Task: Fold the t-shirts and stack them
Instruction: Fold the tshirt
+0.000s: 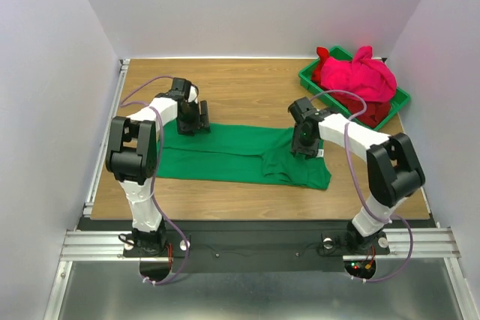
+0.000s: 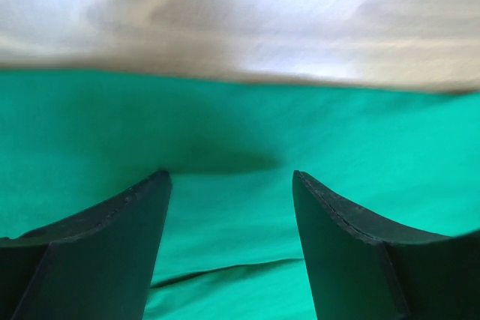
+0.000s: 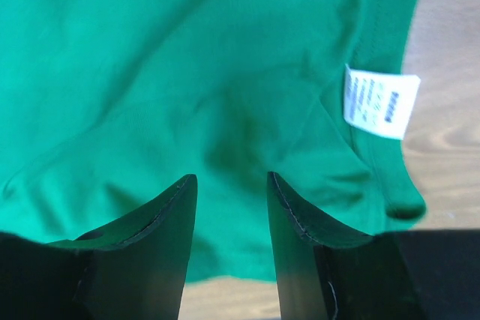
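Wooden tabletop (image 1: 247, 88) inside plain white walls; we note the layout from the left. Left gripper (image 1: 193, 121) is low over the far edge of the green t-shirt (image 1: 225, 159), at its left end. In the left wrist view its fingers (image 2: 112, 252) stand wide apart with only flat cloth below and nothing between them. The green t-shirt lies on the table as a long band running left to right between the two arms, with looser, rumpled cloth at its right end. Right gripper (image 1: 304, 144) sits over that right end, just beside the white neck label (image 3: 380, 101). Its fingers (image 3: 142, 222) are apart with a narrower gap, and we see no cloth caught between them. At the far right corner the green bin (image 1: 311, 80) holds the pink t-shirt (image 1: 364, 76) heaped on the red t-shirt (image 1: 375, 114), both unfolded. We judge the step to be the folding of the first shirt, with the lengthwise fold apparently in. Next, each gripper needs to pinch its end cleanly and one end must be carried over the other. Risk: taking only the top layer.
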You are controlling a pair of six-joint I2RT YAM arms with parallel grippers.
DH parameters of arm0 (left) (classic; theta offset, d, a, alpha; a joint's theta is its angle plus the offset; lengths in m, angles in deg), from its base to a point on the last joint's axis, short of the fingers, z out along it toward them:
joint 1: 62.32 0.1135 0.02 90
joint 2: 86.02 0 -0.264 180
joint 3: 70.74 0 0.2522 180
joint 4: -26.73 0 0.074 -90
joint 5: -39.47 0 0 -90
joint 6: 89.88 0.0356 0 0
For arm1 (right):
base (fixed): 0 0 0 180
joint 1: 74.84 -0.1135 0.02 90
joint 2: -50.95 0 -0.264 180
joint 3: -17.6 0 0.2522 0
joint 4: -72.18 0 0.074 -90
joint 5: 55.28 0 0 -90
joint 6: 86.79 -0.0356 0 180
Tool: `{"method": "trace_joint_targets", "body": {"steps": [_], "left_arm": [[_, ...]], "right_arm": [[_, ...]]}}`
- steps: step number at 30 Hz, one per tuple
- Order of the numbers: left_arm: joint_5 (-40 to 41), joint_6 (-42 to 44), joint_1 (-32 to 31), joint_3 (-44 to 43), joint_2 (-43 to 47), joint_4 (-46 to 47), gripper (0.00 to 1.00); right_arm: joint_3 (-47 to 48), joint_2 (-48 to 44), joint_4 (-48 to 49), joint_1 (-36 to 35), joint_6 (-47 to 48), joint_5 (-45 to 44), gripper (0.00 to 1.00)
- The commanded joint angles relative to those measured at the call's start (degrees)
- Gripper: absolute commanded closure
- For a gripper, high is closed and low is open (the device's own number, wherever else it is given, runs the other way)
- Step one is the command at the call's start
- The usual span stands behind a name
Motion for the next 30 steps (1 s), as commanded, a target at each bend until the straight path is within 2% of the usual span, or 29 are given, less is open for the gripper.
{"method": "trace_joint_targets", "body": {"steps": [1,8,13,20,23,30], "left_arm": [[-2.0,2.0,2.0,3.8,1.9,1.1,0.23],[2.0,0.9,4.9,8.8,4.1,0.2,0.23],[4.3,-0.7,7.2,10.9,5.4,0.3,0.23],[5.6,-1.5,7.3,12.5,6.3,-0.4,0.23],[7.4,-1.8,7.3,14.3,8.5,-0.5,0.23],[9.7,-3.0,7.3,19.0,14.1,-0.9,0.23]], "right_arm": [[1.4,3.1,4.9,-0.4,-2.2,-2.4,0.52],[6.2,12.6,5.2,-0.3,0.7,-3.9,0.52],[14.0,22.1,5.2,-0.3,3.0,-3.5,0.52],[32.8,36.8,4.9,0.1,5.4,-2.2,0.52],[44.0,42.7,4.7,0.4,5.3,-1.3,0.50],[58.3,49.3,4.5,0.9,5.8,2.4,0.45]]}}
